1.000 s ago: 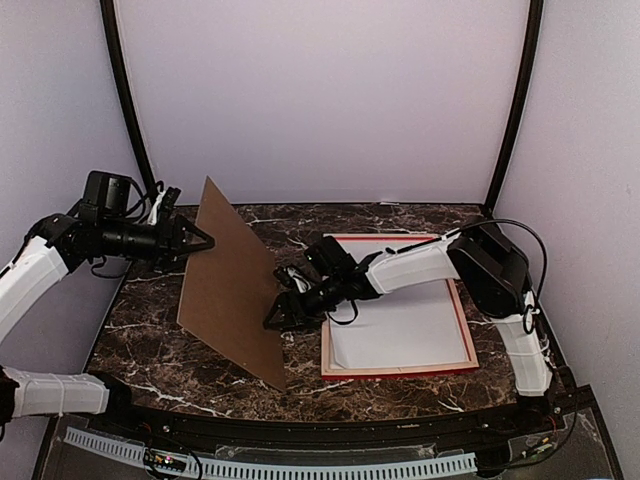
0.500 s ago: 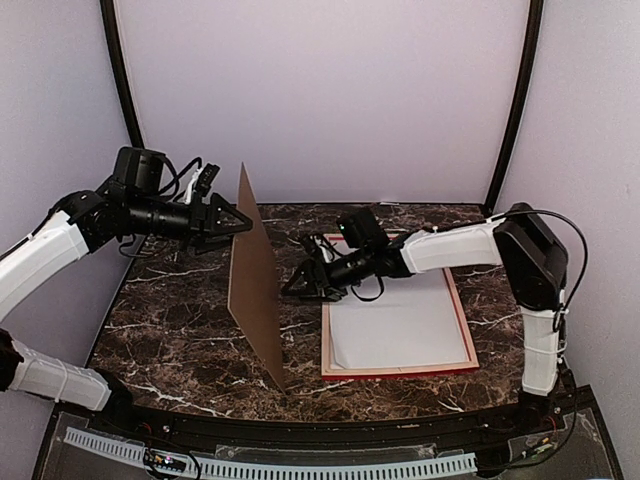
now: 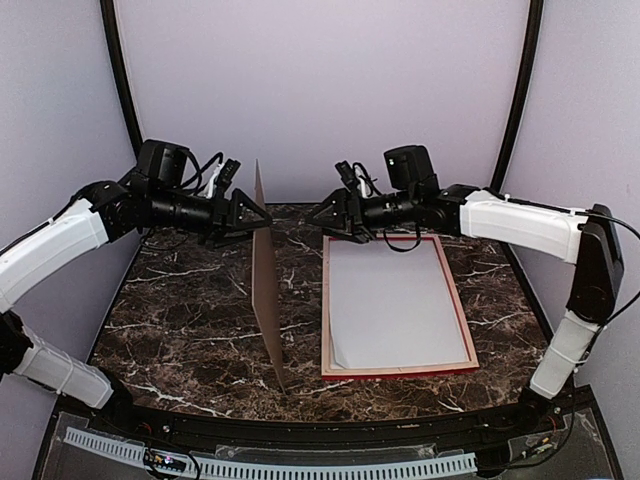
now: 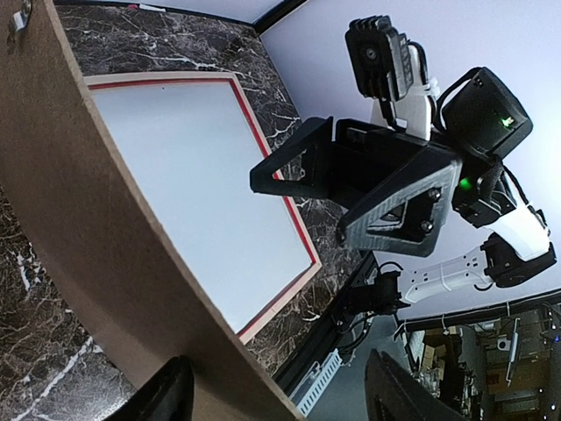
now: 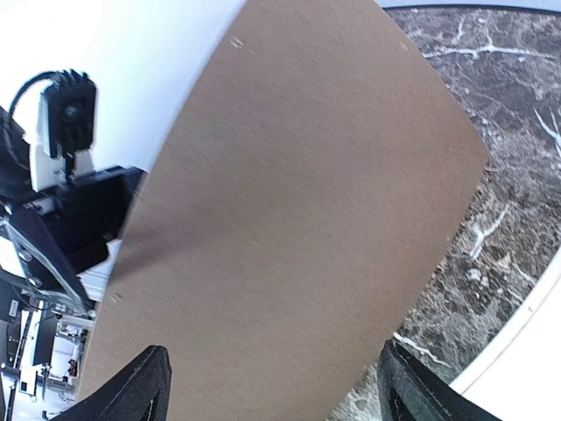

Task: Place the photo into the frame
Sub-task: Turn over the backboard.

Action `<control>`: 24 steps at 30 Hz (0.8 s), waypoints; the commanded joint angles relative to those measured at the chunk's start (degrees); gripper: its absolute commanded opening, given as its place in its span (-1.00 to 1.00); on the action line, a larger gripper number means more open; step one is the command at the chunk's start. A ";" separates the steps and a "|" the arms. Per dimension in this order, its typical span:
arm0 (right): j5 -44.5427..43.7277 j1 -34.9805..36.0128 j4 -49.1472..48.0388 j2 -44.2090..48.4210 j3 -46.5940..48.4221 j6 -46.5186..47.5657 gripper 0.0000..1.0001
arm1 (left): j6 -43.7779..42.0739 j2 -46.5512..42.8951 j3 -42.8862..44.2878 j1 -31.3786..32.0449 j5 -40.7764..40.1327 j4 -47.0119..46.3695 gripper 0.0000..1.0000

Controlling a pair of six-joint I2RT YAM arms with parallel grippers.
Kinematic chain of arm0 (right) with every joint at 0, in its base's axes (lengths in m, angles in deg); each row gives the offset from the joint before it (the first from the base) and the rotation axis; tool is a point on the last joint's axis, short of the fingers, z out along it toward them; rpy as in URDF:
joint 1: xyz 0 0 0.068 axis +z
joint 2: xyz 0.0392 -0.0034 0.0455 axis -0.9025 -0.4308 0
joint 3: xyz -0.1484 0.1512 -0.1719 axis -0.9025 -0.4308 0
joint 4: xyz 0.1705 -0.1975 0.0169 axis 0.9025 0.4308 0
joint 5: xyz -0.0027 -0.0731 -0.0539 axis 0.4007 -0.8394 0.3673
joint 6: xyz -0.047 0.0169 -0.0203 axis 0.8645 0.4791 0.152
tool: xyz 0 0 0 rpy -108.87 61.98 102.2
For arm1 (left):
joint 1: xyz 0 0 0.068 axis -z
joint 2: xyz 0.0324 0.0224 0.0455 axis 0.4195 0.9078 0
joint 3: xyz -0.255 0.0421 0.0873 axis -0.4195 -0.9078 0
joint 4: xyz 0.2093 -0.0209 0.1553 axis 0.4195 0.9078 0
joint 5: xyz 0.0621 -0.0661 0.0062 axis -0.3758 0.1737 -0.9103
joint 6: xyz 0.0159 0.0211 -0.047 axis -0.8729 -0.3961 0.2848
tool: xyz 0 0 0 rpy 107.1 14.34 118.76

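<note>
Board point(image 3: 266, 280) matt brown fibreboard; tbl point(image 3: 180, 320) glossy marble.

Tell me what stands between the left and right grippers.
A thin brown rectangular board stands on edge, nearly upright, between the left gripper and the right gripper; the top view shows it best.

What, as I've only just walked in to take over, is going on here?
A brown backing board stands almost on edge on the table, between two robot arms. The left gripper and the right gripper face it from either side near its top, both open. I cannot tell whether either touches it. The red frame lies flat to the right with a white sheet inside it.
</note>
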 commanded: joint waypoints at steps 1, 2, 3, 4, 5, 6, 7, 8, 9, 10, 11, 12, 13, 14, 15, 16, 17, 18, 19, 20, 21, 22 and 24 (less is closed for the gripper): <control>0.03 0.63 0.56 -0.09 4.23 -2.78 0.64 | -0.49 0.48 1.91 1.27 1.03 -3.67 0.41; 0.21 0.65 0.16 -0.40 4.72 -3.35 0.65 | -0.37 0.63 1.91 1.42 1.34 -4.10 0.41; 0.62 0.65 -0.53 -0.66 5.24 -4.04 0.65 | -0.34 0.85 1.91 1.68 1.87 -4.78 0.41; 1.15 0.63 -1.57 -1.09 5.66 -4.88 0.65 | -0.29 1.04 1.91 1.80 2.15 -5.05 0.42; 1.76 0.76 -2.47 -1.57 6.14 -5.76 0.65 | -0.25 1.09 1.98 2.04 2.21 -5.41 0.42; 2.29 0.92 -3.10 -2.08 6.81 -6.44 0.66 | -0.24 1.23 1.99 2.11 2.32 -5.55 0.43; 2.78 1.13 -3.41 -2.69 7.80 -6.92 0.66 | -0.23 1.27 2.00 2.23 2.39 -5.82 0.43; 3.29 1.40 -3.69 -3.21 8.79 -7.43 0.66 | -0.28 1.41 2.02 2.30 2.54 -6.07 0.44; 3.64 1.69 -3.72 -3.85 9.87 -7.70 0.66 | -0.29 1.49 1.97 2.45 2.58 -6.18 0.44; 3.84 2.01 -3.47 -4.36 11.07 -7.86 0.66 | -0.28 1.57 1.93 2.49 2.73 -6.38 0.44; 3.89 2.31 -2.94 -4.97 12.08 -7.91 0.66 | -0.29 1.66 1.87 2.68 2.76 -6.47 0.44; 3.96 2.74 -2.33 -5.65 13.16 -7.78 0.66 | -0.23 1.83 1.79 2.78 2.95 -6.76 0.44; 4.03 3.04 -1.59 -5.99 14.01 -7.64 0.66 | -0.27 1.92 1.72 3.01 3.01 -6.83 0.45; 3.93 3.21 -0.76 -6.64 14.75 -7.40 0.66 | -0.25 2.10 1.62 3.08 3.16 -7.11 0.45; 3.88 3.40 -0.12 -7.03 15.22 -7.25 0.65 | -0.22 2.14 1.55 3.24 3.29 -7.23 0.45; 3.77 3.52 0.45 -7.23 15.63 -7.11 0.65 | -0.22 2.17 1.32 3.41 3.43 -7.50 0.45; 3.59 3.55 1.19 -7.48 16.00 -6.72 0.64 | -0.15 2.18 1.17 3.50 3.47 -7.64 0.45; 3.18 3.62 2.07 -7.55 16.28 -6.32 0.63 | -0.09 2.03 0.76 3.50 3.49 -8.02 0.45; 2.57 3.59 3.40 -7.56 16.50 -5.63 0.61 | 0.06 1.84 0.41 3.55 3.46 -8.25 0.45; 1.58 3.56 4.90 -7.56 16.73 -4.71 0.60 | 0.14 1.38 -0.68 3.53 2.92 -8.72 0.46; 0.47 3.55 6.83 -7.49 16.94 -3.63 0.59 | 0.20 1.08 -1.32 3.56 2.42 -8.78 0.46; -0.49 3.51 8.53 -7.40 16.94 -2.71 0.58 | 0.22 0.41 -2.87 3.52 0.60 -8.45 0.46; -2.03 3.16 10.87 -7.22 16.19 -1.56 0.53 | -0.12 -0.49 -5.46 3.58 -3.60 -6.75 0.45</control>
